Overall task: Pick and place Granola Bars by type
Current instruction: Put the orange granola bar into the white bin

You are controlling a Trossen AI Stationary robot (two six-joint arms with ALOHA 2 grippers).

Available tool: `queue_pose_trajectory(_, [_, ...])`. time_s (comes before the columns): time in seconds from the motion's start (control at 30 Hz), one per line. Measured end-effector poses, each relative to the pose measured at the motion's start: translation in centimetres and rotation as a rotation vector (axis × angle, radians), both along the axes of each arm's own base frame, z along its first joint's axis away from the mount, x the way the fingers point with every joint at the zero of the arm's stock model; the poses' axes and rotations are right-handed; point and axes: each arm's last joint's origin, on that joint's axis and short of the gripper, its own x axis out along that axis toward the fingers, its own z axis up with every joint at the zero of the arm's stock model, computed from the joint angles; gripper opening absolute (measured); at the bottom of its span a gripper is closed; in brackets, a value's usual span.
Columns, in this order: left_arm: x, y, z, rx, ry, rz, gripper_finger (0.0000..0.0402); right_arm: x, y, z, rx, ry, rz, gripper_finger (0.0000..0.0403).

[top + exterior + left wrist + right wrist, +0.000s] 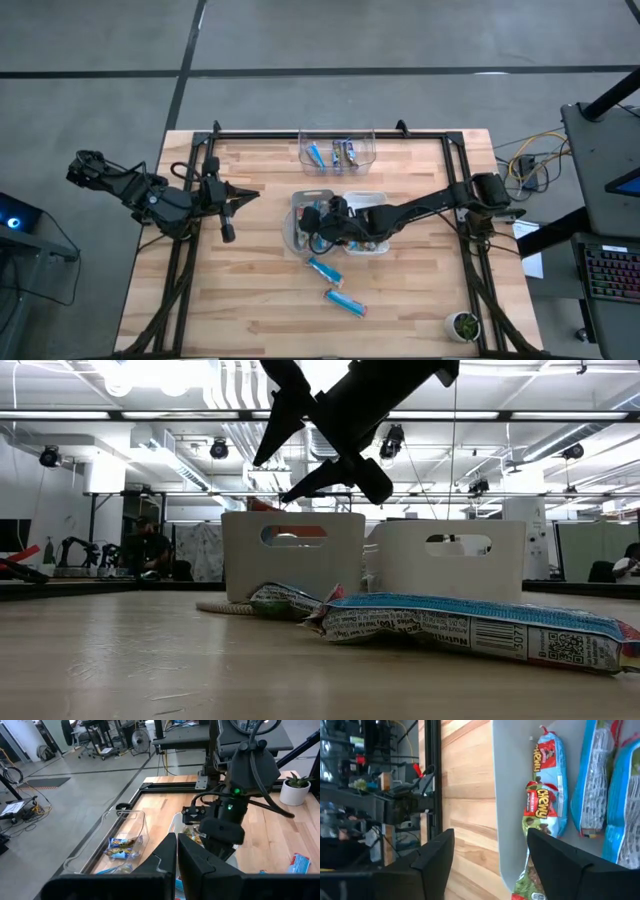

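The right gripper [318,222] hangs over the grey bin [296,240], its jaws spread wide and empty. Directly beneath lie blue bars [547,785], long axes running along the fingers' line, one just beside a finger [555,865]. Two more bars [325,270] lie on the table near the bin, nearer this arm. The left gripper [228,232], jaws closed, waits well apart.

Two blue-wrapped Granola Bars [334,284] are seen lying flat on the desk [250,300], near the front. More blue bars [547,780] are laid side by side in the grey bin [512,795]; others lie in the far clear bin [337,151].
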Motion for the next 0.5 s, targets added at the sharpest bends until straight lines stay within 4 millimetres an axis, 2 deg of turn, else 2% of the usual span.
queue_pose_trajectory(0.33, [0.0, 0.0, 0.0, -0.001, 0.0, 0.0, 0.0, -0.5, -0.2, 1.8, -0.215, 0.037, 0.152, 0.0241])
queue_pose_trajectory(0.5, [0.1, -0.1, 0.0, -0.011, 0.002, -0.015, 0.0, -1.7, -0.2, 5.1, -0.468, 0.044, 0.412, 0.0233])
